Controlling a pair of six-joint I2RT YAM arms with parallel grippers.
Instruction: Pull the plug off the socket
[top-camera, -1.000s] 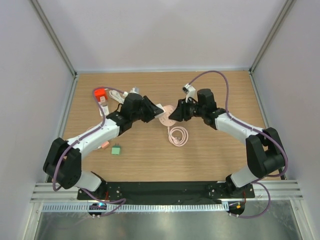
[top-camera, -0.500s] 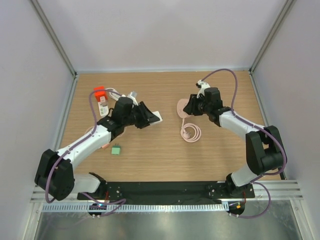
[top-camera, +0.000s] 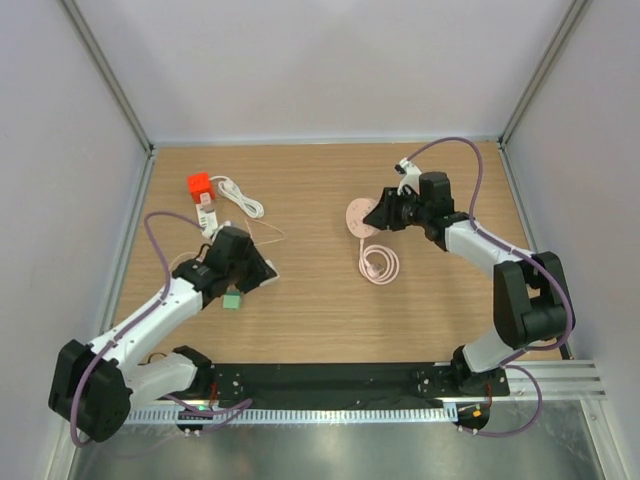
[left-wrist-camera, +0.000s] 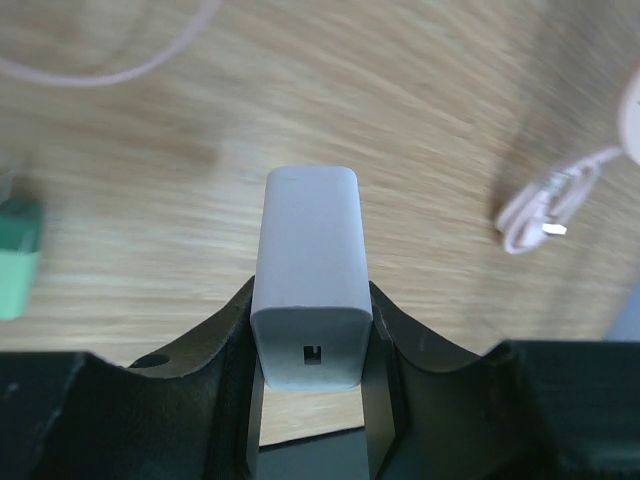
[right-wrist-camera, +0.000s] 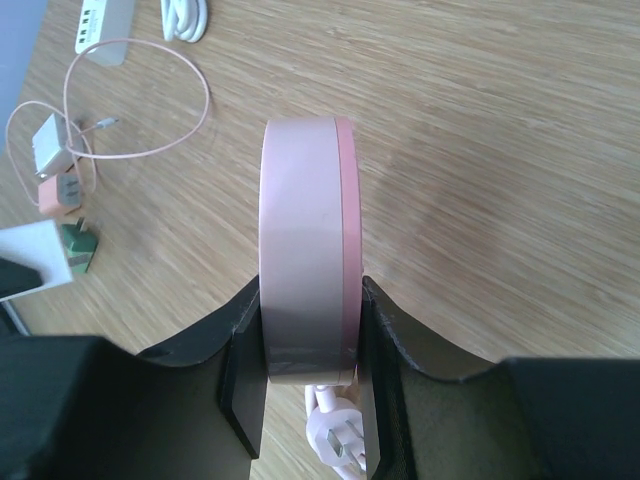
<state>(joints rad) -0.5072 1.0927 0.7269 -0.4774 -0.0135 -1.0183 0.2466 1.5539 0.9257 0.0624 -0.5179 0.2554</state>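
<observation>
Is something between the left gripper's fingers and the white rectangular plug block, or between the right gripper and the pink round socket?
Nothing visible. The left gripper grips the white rectangular plug block directly, and the right gripper clamps the pink round socket at its rim.

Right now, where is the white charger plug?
The white charger plug sits clamped in the left gripper, over the near-left part of the table in the top view, just right of the green adapter.
</observation>
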